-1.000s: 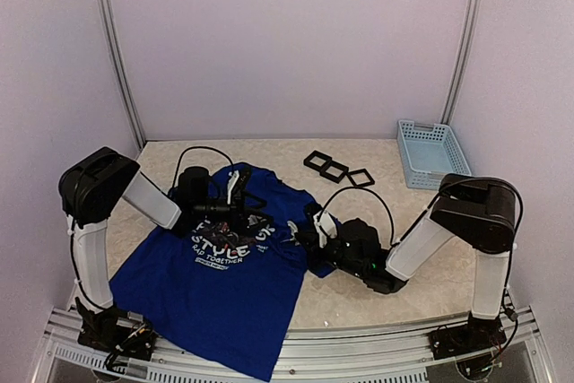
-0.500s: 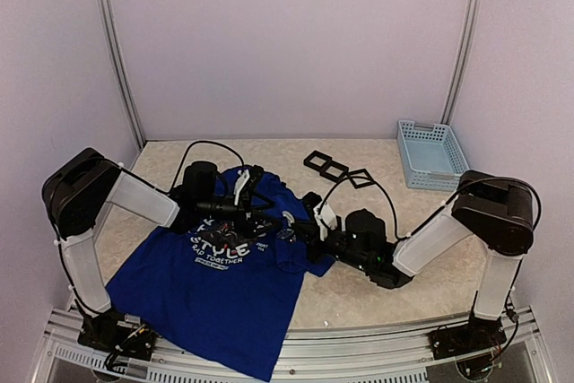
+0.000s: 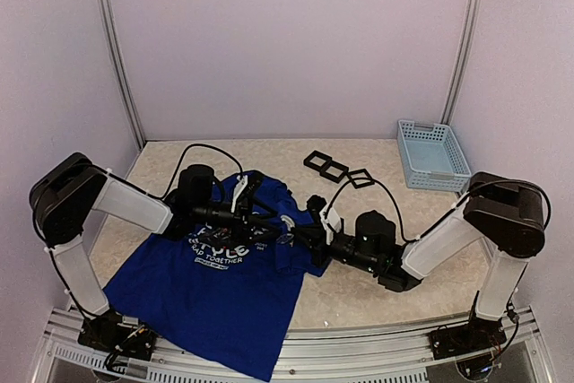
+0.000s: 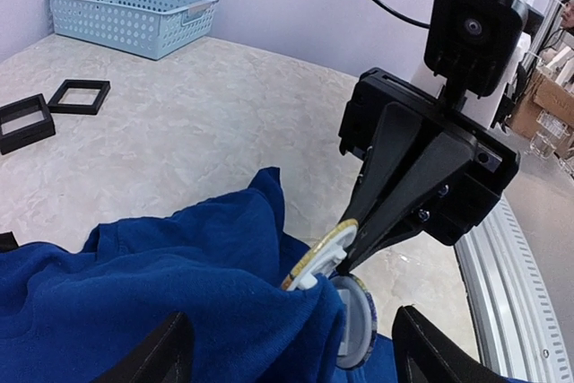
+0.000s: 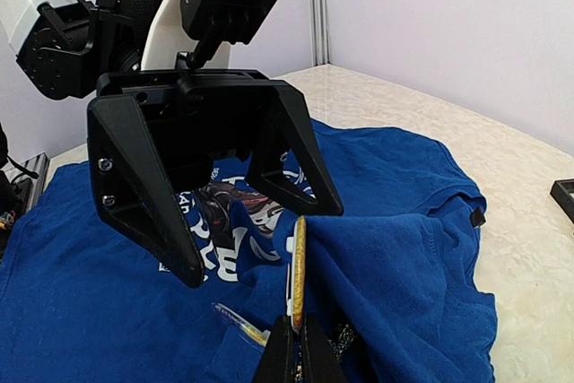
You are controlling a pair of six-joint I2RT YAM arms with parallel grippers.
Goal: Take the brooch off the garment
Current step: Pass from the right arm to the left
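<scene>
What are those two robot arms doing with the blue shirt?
The right gripper is pinching a round, gold-rimmed brooch that sits on the blue T-shirt, with the cloth bunched up around it. The left gripper hovers close in front with its jaws open, facing the brooch. The brooch does not look free of the shirt yet.

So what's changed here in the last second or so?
The left gripper has slid rightward over the garment, and its open jaws now stand either side of the brooch. The right gripper stayed shut on the brooch. The basket and black frames haven't moved.
</scene>
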